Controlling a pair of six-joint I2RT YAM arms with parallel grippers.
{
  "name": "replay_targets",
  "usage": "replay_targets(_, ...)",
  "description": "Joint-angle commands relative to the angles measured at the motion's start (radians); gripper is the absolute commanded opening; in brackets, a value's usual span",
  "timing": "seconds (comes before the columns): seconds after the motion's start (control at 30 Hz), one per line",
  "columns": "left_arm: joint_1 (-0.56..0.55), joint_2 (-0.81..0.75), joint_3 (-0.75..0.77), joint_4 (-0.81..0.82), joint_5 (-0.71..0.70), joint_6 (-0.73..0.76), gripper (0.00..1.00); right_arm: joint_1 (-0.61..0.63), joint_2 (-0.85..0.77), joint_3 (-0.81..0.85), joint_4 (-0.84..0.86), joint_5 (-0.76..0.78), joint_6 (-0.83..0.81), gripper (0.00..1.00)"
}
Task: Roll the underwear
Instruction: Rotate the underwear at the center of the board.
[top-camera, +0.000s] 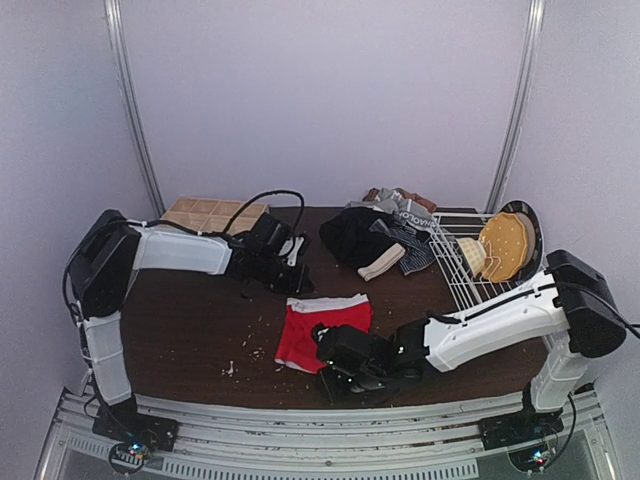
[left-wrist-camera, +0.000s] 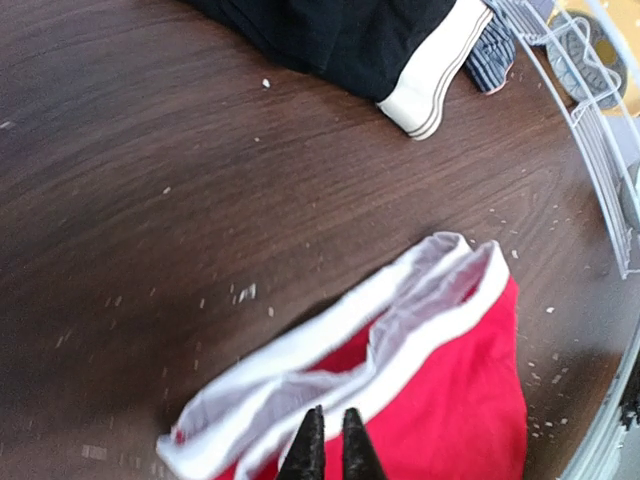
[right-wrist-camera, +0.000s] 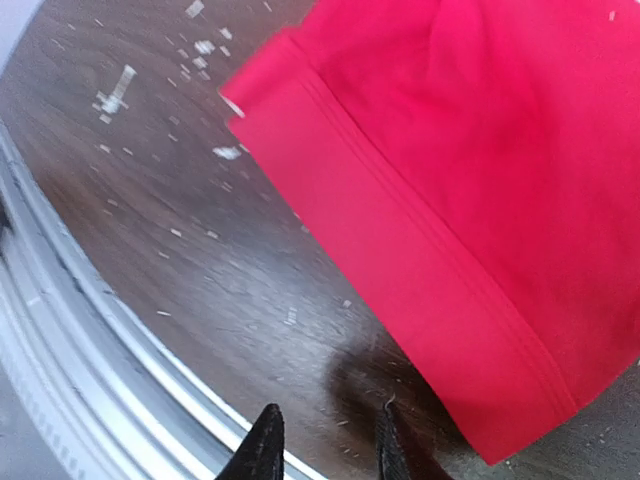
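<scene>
The red underwear (top-camera: 300, 335) lies spread flat on the dark table (top-camera: 190, 320), its pale waistband (left-wrist-camera: 300, 350) at the far edge. My left gripper (top-camera: 300, 284) is at that waistband's left end. In the left wrist view its tips (left-wrist-camera: 327, 445) are almost together on the white band, pinching it. My right gripper (top-camera: 335, 380) is at the near hem. In the right wrist view it (right-wrist-camera: 328, 445) stands open over bare wood beside the red hem's corner (right-wrist-camera: 500, 430), with nothing between its fingers. More underwear, black (top-camera: 355, 235) and grey-striped (top-camera: 412, 248), is piled at the back.
A wooden grid tray (top-camera: 210, 213) sits at the back left. A white wire rack (top-camera: 462, 270) with a yellow plate (top-camera: 505, 245) stands at the back right. Pale crumbs (top-camera: 232, 368) dot the table. A metal rail (right-wrist-camera: 60, 330) runs along the near edge.
</scene>
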Motion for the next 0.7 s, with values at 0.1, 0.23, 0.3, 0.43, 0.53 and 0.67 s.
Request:
replay_targets(0.1, 0.035, 0.102, 0.063, 0.008, 0.054, 0.043, 0.0, -0.021, 0.06, -0.014, -0.072, 0.059, 0.018, 0.29)
replay_targets(0.23, 0.039, 0.109, -0.013, 0.062, 0.082, 0.028, 0.0, -0.097, 0.052, -0.053, -0.072, 0.058, 0.011, 0.29)
replay_targets(0.3, 0.04, 0.105, -0.061, 0.099, 0.096, 0.009, 0.0, -0.134, 0.06, -0.052, -0.081, 0.054, -0.006, 0.29)
replay_targets(0.43, 0.04, 0.069, -0.2, 0.216, 0.121, -0.052, 0.0, -0.205, 0.074, -0.036, -0.091, 0.053, -0.043, 0.29)
replay_targets(0.53, 0.04, 0.035, -0.315, 0.32, 0.129, -0.108, 0.0, -0.261, 0.084, -0.028, -0.089, 0.045, -0.073, 0.3)
replay_targets(0.67, 0.035, -0.031, -0.489, 0.435, 0.106, -0.198, 0.0, -0.322, 0.112, 0.008, -0.1, 0.032, -0.116, 0.3)
